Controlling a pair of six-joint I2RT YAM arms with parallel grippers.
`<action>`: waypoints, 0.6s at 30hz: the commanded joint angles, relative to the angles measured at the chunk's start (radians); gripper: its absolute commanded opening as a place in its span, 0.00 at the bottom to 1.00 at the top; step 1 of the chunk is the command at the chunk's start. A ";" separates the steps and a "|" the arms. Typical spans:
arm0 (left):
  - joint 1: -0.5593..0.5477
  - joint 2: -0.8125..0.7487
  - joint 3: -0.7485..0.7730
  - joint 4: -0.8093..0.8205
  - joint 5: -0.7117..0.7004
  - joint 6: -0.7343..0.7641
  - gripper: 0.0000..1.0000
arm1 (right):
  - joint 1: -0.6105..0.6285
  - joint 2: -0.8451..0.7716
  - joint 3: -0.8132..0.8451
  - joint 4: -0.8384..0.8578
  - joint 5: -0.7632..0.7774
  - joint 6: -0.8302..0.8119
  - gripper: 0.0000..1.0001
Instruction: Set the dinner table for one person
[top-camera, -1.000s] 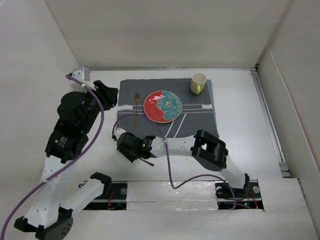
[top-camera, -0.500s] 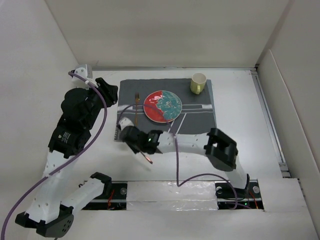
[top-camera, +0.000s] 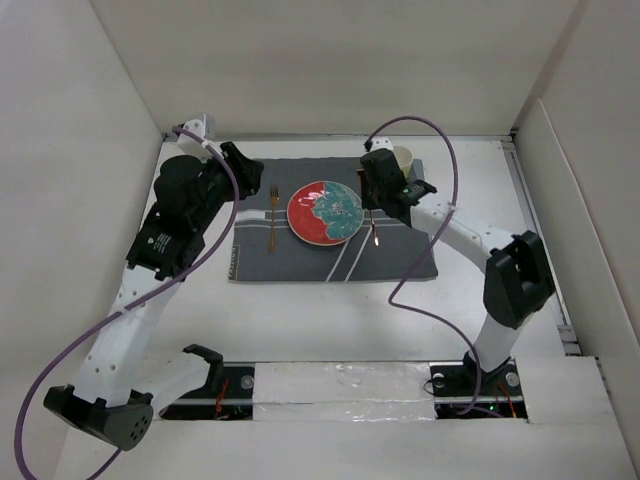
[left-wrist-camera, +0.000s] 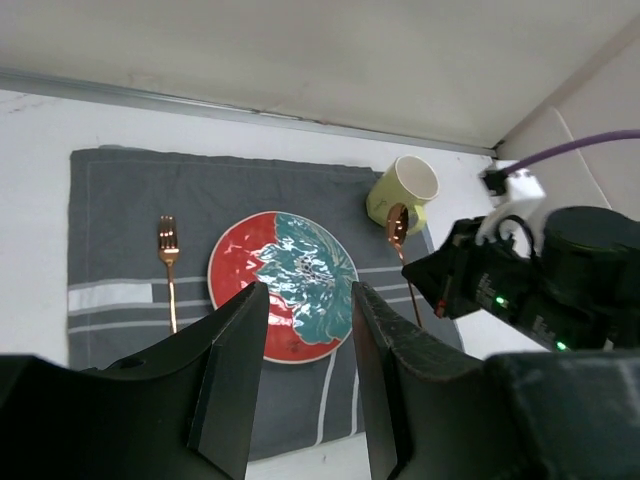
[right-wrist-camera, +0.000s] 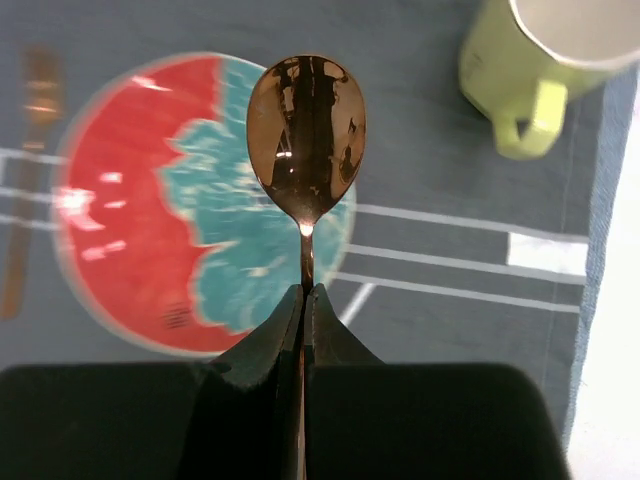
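A red and teal plate (top-camera: 325, 212) lies mid-way on the dark grey striped placemat (top-camera: 400, 255) on the white dinner table (top-camera: 300, 325). A copper fork (top-camera: 271, 215) lies left of the plate. A yellow-green mug (top-camera: 398, 165) stands at the mat's far right corner. My right gripper (top-camera: 371, 210) is shut on a copper spoon (top-camera: 375, 235), held above the mat between plate and mug. In the right wrist view the gripper (right-wrist-camera: 303, 295) pinches the handle and the spoon bowl (right-wrist-camera: 306, 135) hangs over the plate's right rim (right-wrist-camera: 130, 220). My left gripper (left-wrist-camera: 308, 295) is open and empty, above the mat's left side.
White side panels wall in the table on the left, back and right. A metal rail (top-camera: 535, 230) runs along the right side. Purple cables loop from both arms; the right one (top-camera: 410, 300) hangs over the table in front of the mat.
My right arm swung from the table's near left to the mat's far right, carrying the spoon. My left arm moved back and right toward the mat's far left corner.
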 joint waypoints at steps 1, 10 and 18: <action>-0.004 0.007 0.003 0.079 0.057 -0.003 0.36 | -0.045 0.056 -0.002 0.042 -0.034 -0.027 0.00; -0.004 -0.011 -0.060 0.087 0.066 -0.003 0.36 | -0.131 0.256 0.151 0.010 -0.031 -0.052 0.00; -0.004 -0.025 -0.099 0.065 0.056 0.005 0.36 | -0.150 0.375 0.237 -0.033 0.009 -0.009 0.00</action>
